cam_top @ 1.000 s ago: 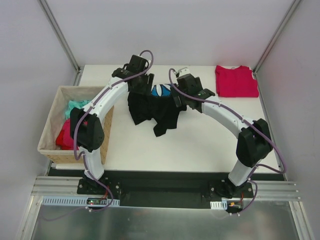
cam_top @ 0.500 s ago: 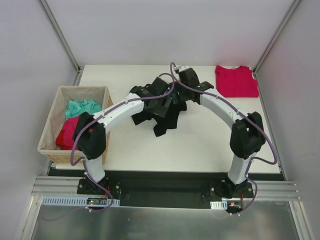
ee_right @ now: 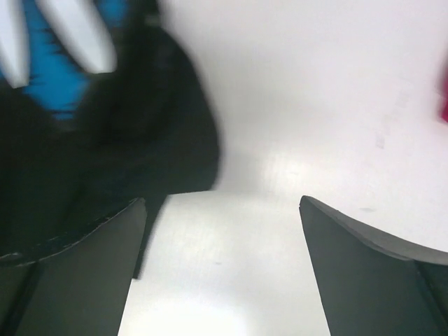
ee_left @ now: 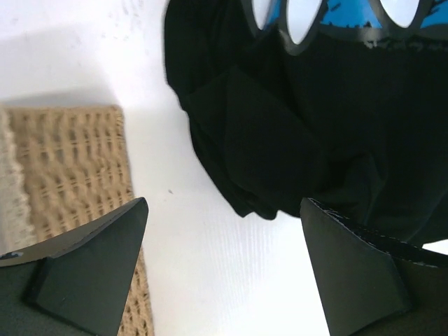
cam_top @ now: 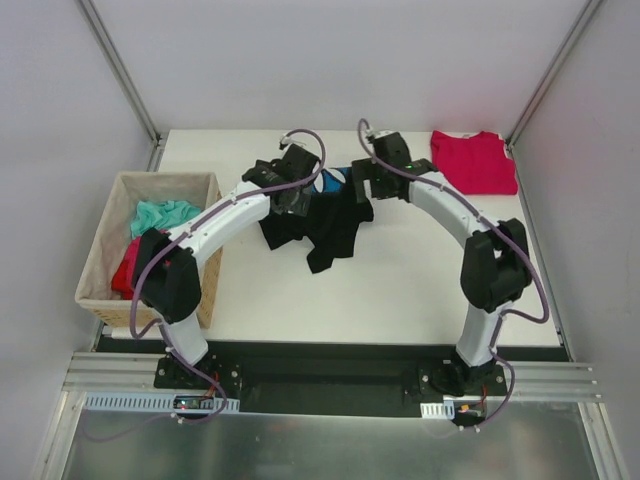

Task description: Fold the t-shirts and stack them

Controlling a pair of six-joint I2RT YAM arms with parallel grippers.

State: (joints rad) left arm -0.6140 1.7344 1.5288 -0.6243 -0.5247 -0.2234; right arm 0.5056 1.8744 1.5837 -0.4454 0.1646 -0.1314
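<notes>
Folds bunch the black cloth t-shirt point(ee_left: 301, 126) with blue-white print ahead of left pincer point(ee_left: 222, 210) and right pincer point(ee_right: 222, 204), both gaping wide and empty. White tabletop point(ee_right: 294, 105) opens ahead-right of the right one; woven tan basket point(ee_left: 77, 161) edges the left one's left side.

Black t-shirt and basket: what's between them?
Only bare white table separates the black t-shirt and the basket, clearest in the left wrist view; overhead, the left arm crosses above it.

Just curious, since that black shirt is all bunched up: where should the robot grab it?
Probably the black t-shirt by its loose near corner, pinched from above: it sticks out of the crumpled heap, with bare table on both sides.
</notes>
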